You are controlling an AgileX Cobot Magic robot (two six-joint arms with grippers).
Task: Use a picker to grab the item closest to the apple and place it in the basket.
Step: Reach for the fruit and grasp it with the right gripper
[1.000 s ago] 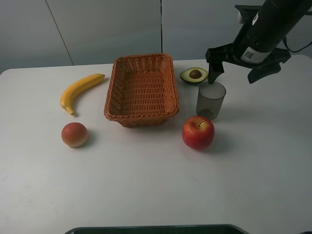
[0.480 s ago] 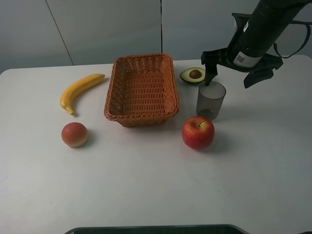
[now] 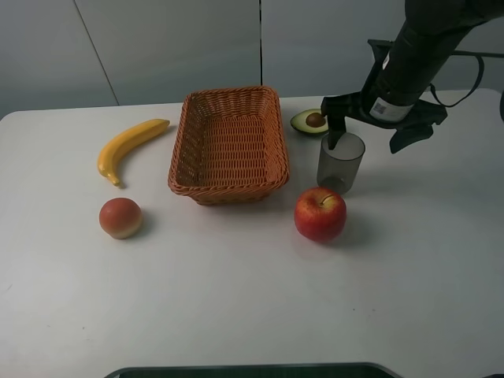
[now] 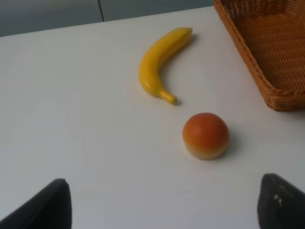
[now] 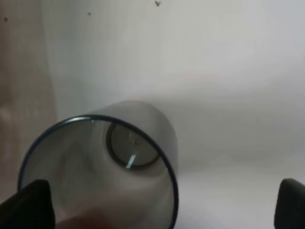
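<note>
Overhead, the white bench (image 3: 236, 299) carried the wicker basket (image 3: 228, 193). The right end effector (image 3: 368, 135) hovered, fingers wide apart, over the upright grey cup (image 3: 340, 165) just behind the apple (image 3: 320, 214). The left end effector (image 4: 164, 210) was likewise spread.

High camera looks down from beyond the front edge over the whole white surface (image 3: 236, 299), facing the grey back wall (image 3: 157, 47). Left wrist camera, low and slanted, takes in the curved yellow banana (image 4: 159, 62) and the brown woven wicker basket (image 4: 267, 52), both shared with the high view. Right wrist camera peers close into the translucent grey tumbler (image 5: 100, 167), also shared.
</note>
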